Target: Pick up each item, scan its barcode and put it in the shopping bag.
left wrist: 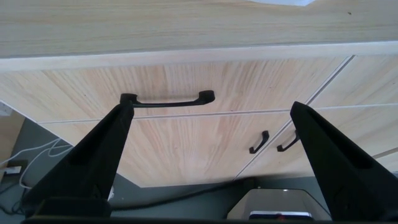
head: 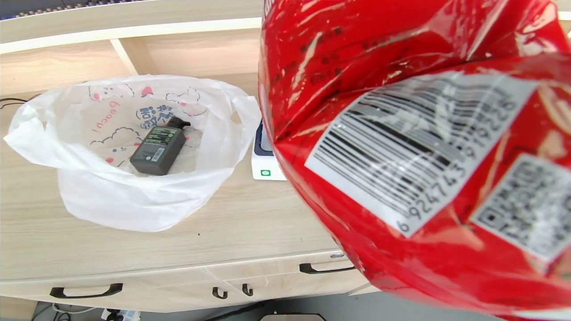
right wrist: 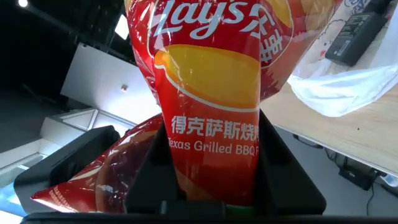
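Note:
A red chip bag (head: 419, 147) is held up close to the head camera, its white barcode label (head: 415, 147) facing it. My right gripper (right wrist: 214, 168) is shut on this chip bag (right wrist: 211, 93), pinching its lower part. The white shopping bag (head: 89, 191) lies open on the left of the counter with a dark pump bottle (head: 158, 147) lying inside. A white scanner (head: 265, 167) stands just right of the bag, mostly hidden behind the chips. My left gripper (left wrist: 211, 155) is open and holds nothing, low in front of the cabinet drawers.
The wooden counter (head: 250, 223) has free room in front of the shopping bag. Below its front edge are drawers with black handles (head: 87, 292) (left wrist: 168, 101). A raised wooden shelf (head: 129, 49) runs along the back.

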You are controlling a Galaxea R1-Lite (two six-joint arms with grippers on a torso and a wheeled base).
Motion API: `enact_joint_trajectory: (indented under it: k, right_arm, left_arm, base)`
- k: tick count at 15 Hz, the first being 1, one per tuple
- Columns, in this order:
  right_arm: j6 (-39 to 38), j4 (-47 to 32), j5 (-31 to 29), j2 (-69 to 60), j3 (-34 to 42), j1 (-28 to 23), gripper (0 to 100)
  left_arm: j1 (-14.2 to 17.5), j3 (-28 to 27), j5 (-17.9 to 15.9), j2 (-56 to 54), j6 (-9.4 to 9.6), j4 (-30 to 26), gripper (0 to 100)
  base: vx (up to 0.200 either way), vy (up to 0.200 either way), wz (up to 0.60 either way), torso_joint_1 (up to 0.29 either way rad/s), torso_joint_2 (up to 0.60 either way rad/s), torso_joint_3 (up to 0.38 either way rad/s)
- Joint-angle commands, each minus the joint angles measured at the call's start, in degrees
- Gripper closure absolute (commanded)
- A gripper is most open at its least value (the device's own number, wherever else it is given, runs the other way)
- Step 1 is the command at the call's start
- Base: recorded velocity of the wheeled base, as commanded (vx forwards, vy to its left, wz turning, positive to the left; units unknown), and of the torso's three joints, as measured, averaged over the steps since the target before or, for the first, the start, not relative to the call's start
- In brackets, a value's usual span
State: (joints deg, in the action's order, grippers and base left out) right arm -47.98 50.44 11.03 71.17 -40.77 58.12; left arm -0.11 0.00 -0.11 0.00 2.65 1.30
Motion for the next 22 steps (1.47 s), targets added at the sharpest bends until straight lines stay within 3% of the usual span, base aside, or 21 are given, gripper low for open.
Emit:
enact_joint_trajectory:
  k: [1, 5, 6, 7, 10, 11, 14, 18, 22]
  right_arm:
    - [-0.01, 0.00, 0.04, 0.37, 0.25, 0.15, 100]
    - [0.70, 0.97, -0.05, 0.55, 1.74, 0.15, 100]
    - [4.21, 0.88, -0.31, 0.55, 2.18, 0.06, 100]
    - [11.42, 0.88, -0.93, 0.46, 2.36, -0.47, 100]
    - [30.23, 0.18, -11.65, -1.56, 8.77, -4.69, 100]
    - [37.87, 0.00, -14.64, -2.61, 11.06, -8.73, 100]
    - [54.66, -0.08, -19.47, -3.93, 11.59, -13.04, 100]
    - [60.46, -0.08, -25.53, -3.76, 11.41, -14.27, 100]
    - [60.29, 0.00, -26.33, -4.02, 11.59, -14.97, 100]
  left_arm:
    - [0.02, 0.00, 0.02, 0.09, -0.01, 0.01, 0]
    - [-0.07, 0.00, 0.02, 0.09, 0.08, 0.10, 0]
    - [0.02, 0.00, 0.02, 0.09, 0.08, 0.10, 0]
    - [0.02, 0.00, 0.02, 0.00, 0.08, 0.10, 0]
    - [0.02, 0.00, 0.02, 0.09, 0.17, 0.10, 0]
    - [0.02, 0.00, 0.02, 0.09, 0.08, 0.10, 0]
    - [0.02, 0.00, -0.07, 0.09, -0.18, -0.16, 0]
    - [0.02, 0.00, -0.07, 0.09, -0.27, -0.16, 0]
    - [0.02, 0.00, -0.07, 0.09, -0.18, 0.01, 0]
  base:
    - [0.000, 0.000, 0.00, 0.000, 0.00, 0.000]
    - [0.000, 0.000, 0.00, 0.000, 0.00, 0.000]
    - [0.000, 0.000, 0.00, 0.000, 0.00, 0.000]
    - [0.000, 0.000, 0.00, 0.000, 0.00, 0.000]
    - [0.000, 0.000, 0.00, 0.000, 0.00, 0.000]
    - [0.000, 0.000, 0.00, 0.000, 0.00, 0.000]
    - [0.000, 0.000, 0.00, 0.000, 0.00, 0.000]
    - [-0.100, 0.000, 0.00, 0.000, 0.00, 0.001]
    - [-0.050, 0.000, 0.00, 0.002, 0.00, 0.001]
